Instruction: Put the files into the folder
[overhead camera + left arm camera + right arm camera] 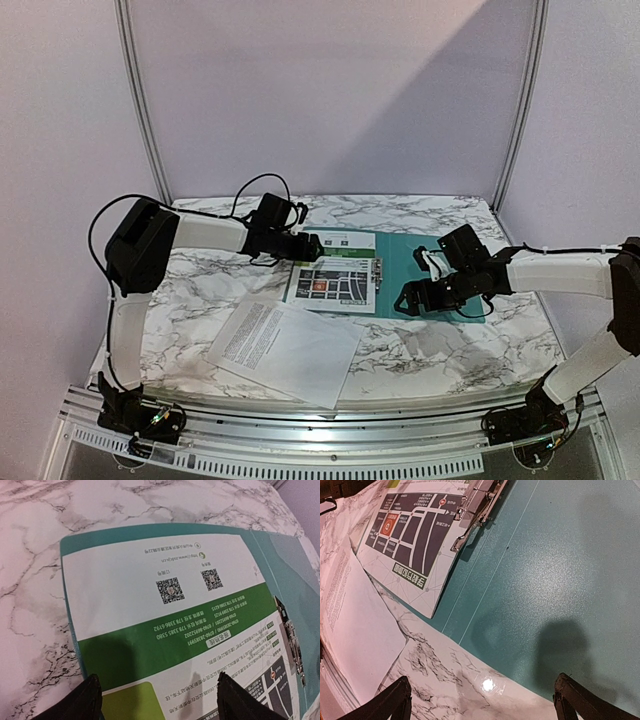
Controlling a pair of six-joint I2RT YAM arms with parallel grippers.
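Note:
The teal folder (440,262) lies open on the marble table, its metal clip (378,275) along the spine. The green-header map sheet (333,272) lies on the folder's left half, also in the left wrist view (165,625) and the right wrist view (412,535). The white text sheet (285,348) lies on the table in front, outside the folder. My left gripper (312,247) is open and empty, just above the map sheet's far left corner. My right gripper (408,300) is open and empty over the folder's near edge (530,645).
The marble table (200,290) ends in a metal rail (330,440) at the near edge. Pale walls with two metal poles (145,110) close the back. The clip shows in the left wrist view (292,647) and the right wrist view (477,510).

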